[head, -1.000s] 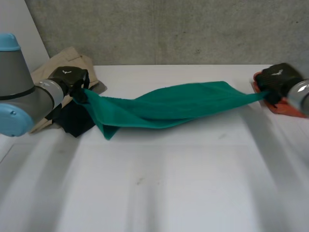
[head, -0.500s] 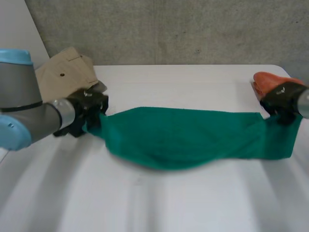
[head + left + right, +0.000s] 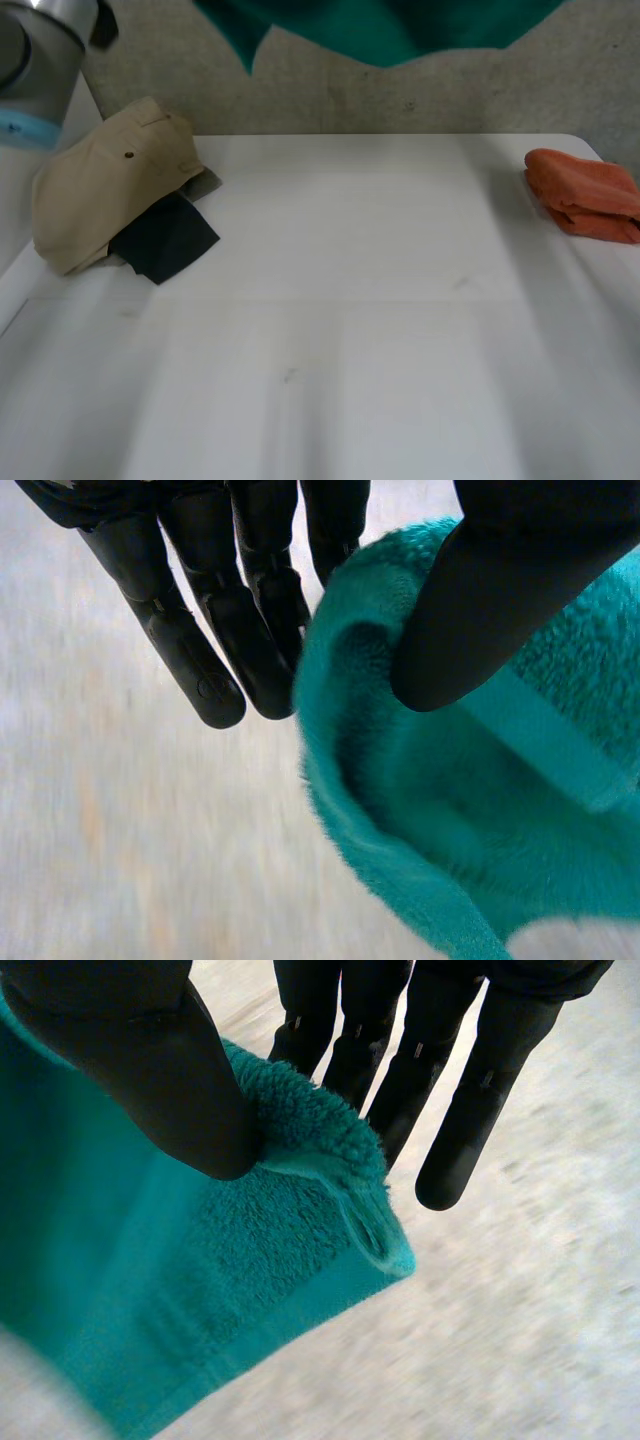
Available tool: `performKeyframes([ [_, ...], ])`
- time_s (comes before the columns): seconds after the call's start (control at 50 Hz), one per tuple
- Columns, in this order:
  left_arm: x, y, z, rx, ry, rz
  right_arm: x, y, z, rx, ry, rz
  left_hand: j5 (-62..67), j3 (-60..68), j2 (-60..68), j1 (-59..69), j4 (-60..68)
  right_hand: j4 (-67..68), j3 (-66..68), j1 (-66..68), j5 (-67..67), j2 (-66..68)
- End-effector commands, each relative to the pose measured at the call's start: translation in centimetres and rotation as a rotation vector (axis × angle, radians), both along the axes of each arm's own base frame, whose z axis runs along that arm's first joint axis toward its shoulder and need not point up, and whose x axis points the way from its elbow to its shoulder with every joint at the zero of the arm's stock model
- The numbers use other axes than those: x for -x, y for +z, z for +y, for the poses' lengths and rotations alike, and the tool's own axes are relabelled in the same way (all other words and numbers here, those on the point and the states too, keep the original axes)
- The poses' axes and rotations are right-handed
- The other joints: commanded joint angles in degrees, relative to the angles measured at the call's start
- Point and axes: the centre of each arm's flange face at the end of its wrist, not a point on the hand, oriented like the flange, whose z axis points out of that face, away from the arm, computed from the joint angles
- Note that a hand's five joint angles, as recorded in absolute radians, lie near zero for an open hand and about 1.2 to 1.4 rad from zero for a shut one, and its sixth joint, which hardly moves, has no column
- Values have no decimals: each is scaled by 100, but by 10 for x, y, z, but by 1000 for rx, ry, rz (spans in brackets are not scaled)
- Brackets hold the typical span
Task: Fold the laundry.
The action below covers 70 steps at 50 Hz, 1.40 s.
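Observation:
A green towel (image 3: 380,25) hangs high above the far side of the white table (image 3: 340,330), lifted clear of it. In the left wrist view my left hand (image 3: 240,600) pinches a bunched corner of the green towel (image 3: 470,810) between thumb and fingers. In the right wrist view my right hand (image 3: 400,1050) pinches another corner of the towel (image 3: 180,1280) the same way, its hem folded over at the fingertips. My left arm (image 3: 35,50) shows at the head view's far left.
Beige trousers (image 3: 105,180) lie over a dark garment (image 3: 165,240) at the table's far left. A folded orange cloth (image 3: 585,195) rests at the far right edge. A grey wall stands behind the table.
Both hands have risen steeply with the towel, lifting it from just above the table to high over its far side. Both arms have left the tabletop.

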Motion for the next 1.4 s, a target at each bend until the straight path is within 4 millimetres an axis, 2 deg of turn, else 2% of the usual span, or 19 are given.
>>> performKeyframes([
  [0.02,-18,-99,-9,-293,49,-130,-11,-89,12,-322,76,135,1389,1168,1136,1387,1126,1158,1191,1495,1346,1256],
  [0.08,-22,-132,-6,-374,49,-183,-14,-124,16,-422,82,192,1389,1168,1136,1387,1126,1158,1191,1495,1346,1256],
  [0.1,-25,-153,-4,-419,48,-221,-15,-148,19,-491,81,231,1389,1168,1136,1387,1126,1158,1191,1495,1346,1256],
  [0.14,-29,-175,-3,-462,49,-261,-15,-171,21,-550,79,269,1389,1168,1136,1387,1126,1158,1191,1495,1346,1256],
  [0.16,-31,-184,-3,-479,50,-281,-16,-182,23,-579,82,288,1291,1070,1038,1289,1027,1158,1191,1495,1346,1256],
  [0.18,-34,-203,-2,-513,49,-330,-15,-202,26,-632,79,324,624,403,370,622,360,1158,1191,1495,1346,1256],
  [0.26,-38,-239,1,-565,44,-446,-14,-235,32,-723,76,389,-925,-1146,-1178,-926,-1188,1158,1191,1495,1346,1256],
  [0.28,-40,-242,2,-573,44,-467,-14,-238,32,-730,74,393,-1230,-1451,-1484,-1232,-1494,1158,1191,1495,1346,1256],
  [0.34,-44,-245,6,-589,46,-539,-13,-239,32,-741,61,385,-2542,-2763,-2795,-2543,-2805,1158,1191,1495,1346,1256],
  [0.4,-46,-235,12,-579,49,-587,-12,-235,32,-737,58,372,-3484,-3705,-3737,-3485,-3747,1158,1191,1495,1346,1256],
  [0.58,-49,-199,38,-491,46,-647,-12,-213,39,-713,61,321,-4076,-4297,-4329,-4077,-4339,1158,1191,1495,1346,1256],
  [0.7,-51,-191,68,-495,41,-684,-11,-207,41,-717,55,305,-3976,-4197,-4229,-3977,-4239,1158,1191,1495,1346,1256],
  [0.8,-49,-204,102,-553,10,-750,-9,-195,46,-739,53,288,-2533,-2755,-2787,-2535,-2797,1158,1191,1495,1346,1256],
  [0.88,-46,-215,119,-606,-23,-782,-9,-185,51,-739,63,277,-1505,-1726,-1758,-1506,-1768,1158,1191,1495,1346,1256],
  [0.96,-41,-226,128,-652,-59,-801,-9,-181,53,-735,67,269,-1334,-1555,-1587,-1336,-1597,1158,1191,1495,1346,1256],
  [1.0,-39,-232,128,-664,-68,-805,-10,-181,54,-735,70,273,-1451,-1673,-1705,-1453,-1715,1158,1191,1495,1346,1256],
  [1.1,-36,-248,118,-690,-74,-819,-11,-185,56,-746,73,279,-2796,-3017,-3049,-2797,-3059,1158,1191,1495,1346,1256],
  [1.26,-33,-259,100,-698,-35,-832,-9,-188,56,-749,69,294,-2899,-3120,-3152,-2900,-3162,1158,1191,1495,1346,1256],
  [1.4,-29,-260,85,-661,17,-852,-8,-188,56,-750,65,300,-2428,-2649,-2681,-2429,-2691,1158,1191,1495,1346,1256],
])
